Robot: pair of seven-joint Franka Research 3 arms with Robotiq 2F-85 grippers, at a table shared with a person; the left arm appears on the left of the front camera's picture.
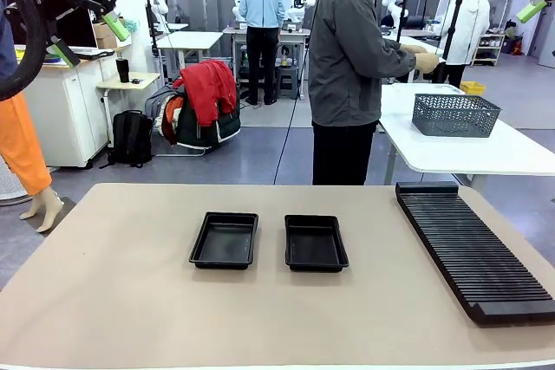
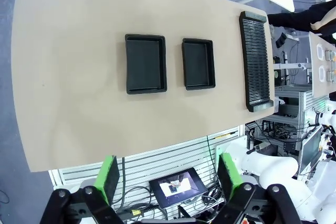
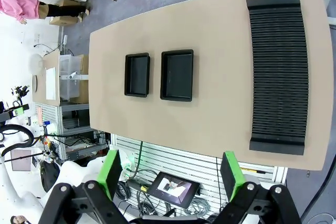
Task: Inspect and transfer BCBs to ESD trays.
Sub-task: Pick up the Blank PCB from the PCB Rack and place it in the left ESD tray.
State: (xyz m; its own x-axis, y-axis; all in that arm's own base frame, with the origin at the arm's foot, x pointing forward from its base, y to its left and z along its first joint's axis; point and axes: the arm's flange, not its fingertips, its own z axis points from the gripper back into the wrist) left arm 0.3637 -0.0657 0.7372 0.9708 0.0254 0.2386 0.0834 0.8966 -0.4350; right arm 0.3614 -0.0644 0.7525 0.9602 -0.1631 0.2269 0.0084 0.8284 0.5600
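Two empty black ESD trays lie side by side in the middle of the tan table, the left tray point(image 1: 225, 240) point(image 2: 146, 63) point(image 3: 137, 74) and the right tray point(image 1: 316, 243) point(image 2: 198, 63) point(image 3: 177, 75). No BCBs are in view. My left gripper point(image 1: 89, 39) point(image 2: 169, 177) hangs high over the table's left side, open and holding nothing. High at the right, my right gripper point(image 1: 533, 6) point(image 3: 171, 174) is likewise open and holding nothing. Both wrist views look straight down on the table from far above.
A long black ribbed rack point(image 1: 473, 249) point(image 2: 255, 61) point(image 3: 277, 72) lies along the table's right side. A person point(image 1: 347, 67) stands at the far edge, turned towards a white table point(image 1: 468, 149) that carries a grey mesh basket point(image 1: 455, 114).
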